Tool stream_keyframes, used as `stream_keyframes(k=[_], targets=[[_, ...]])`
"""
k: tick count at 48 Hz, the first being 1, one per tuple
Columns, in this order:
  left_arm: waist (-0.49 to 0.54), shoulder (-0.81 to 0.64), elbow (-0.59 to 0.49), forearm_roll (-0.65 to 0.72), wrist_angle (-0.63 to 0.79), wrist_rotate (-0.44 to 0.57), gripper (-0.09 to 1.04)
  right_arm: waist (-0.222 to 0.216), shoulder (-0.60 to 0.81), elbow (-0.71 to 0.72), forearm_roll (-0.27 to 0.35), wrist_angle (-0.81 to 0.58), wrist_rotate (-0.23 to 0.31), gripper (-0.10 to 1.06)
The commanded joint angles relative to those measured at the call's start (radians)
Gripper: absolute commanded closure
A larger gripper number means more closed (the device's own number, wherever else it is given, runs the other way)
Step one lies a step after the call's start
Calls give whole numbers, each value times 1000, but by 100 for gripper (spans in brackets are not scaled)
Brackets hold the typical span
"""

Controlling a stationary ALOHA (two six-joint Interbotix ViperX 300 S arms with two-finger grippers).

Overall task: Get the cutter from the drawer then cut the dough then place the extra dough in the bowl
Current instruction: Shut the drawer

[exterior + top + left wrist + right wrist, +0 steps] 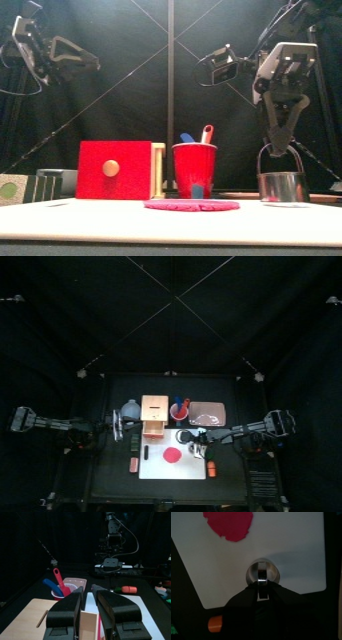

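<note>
Counter (107, 484) – black, carrying every item below. White cutting board (174, 488) – near centre, the work surface for the cut. Pale wooden box with red drawer front (114, 170) – far left of the board; its job looks done, since the cutter is already out. Pink tray (217, 414) – far right, with the red cup (195, 172) and its toy knives standing just left of it, clear of the work. Blue-grey bowl (130, 409) – left of the box, waiting for the scrap. Dough (191, 205) – flat pink-red disc lying whole and uncut on the board. Cutter (282, 187) – round metal, hanging upright by its wire handle just right of the dough, low over the board; whether it touches cannot be told. Right end effector (277, 150) – clamped on that handle from above, so the ring stays level for pressing down. Left end effector (87, 589) – raised over the box, jaws a narrow slit apart, empty, out of the way.
</note>
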State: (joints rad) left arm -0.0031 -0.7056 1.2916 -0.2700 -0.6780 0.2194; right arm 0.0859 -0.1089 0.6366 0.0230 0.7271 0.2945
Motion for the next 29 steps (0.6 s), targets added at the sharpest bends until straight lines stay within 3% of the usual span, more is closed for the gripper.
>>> stream_keyframes(k=[1,11,22,29], targets=[[14,5,-17,-3,-5,0,30,6,-18,-28,6,-6,0,20],[23,23,-15,-26,-5,2,30,6,-17,-48,-2,-12,0,0],[150,71,-60,-91,6,-8,30,-15,15,-161,-104,-94,-2,2],[295,129,-118,-331,60,-35,30,-15,91,-230,-196,-127,0,9]])
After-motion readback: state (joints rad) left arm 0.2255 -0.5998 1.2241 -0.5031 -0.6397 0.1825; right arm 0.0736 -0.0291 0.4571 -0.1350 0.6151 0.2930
